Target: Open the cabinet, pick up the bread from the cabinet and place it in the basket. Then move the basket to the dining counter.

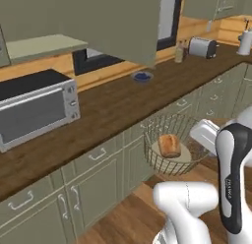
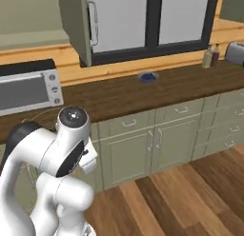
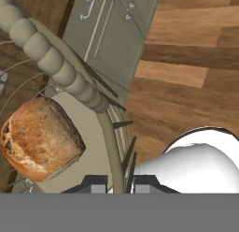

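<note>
Gripper [image 3: 115,183] clamped on rim of basket [image 1: 156,127], fingertips [image 3: 94,183] either side of wire wall. Basket held in air, in front of green drawer fronts [image 1: 98,154], below edge of dark wood worktop [image 1: 113,107]. Bread [image 1: 169,145] lies inside basket on pale base, away from wall by gripper. Cabinet [image 1: 125,21] door hangs open above worktop. Microwave [image 1: 34,107] on worktop, left of basket. Blue dish [image 1: 142,76] on worktop behind basket.
</note>
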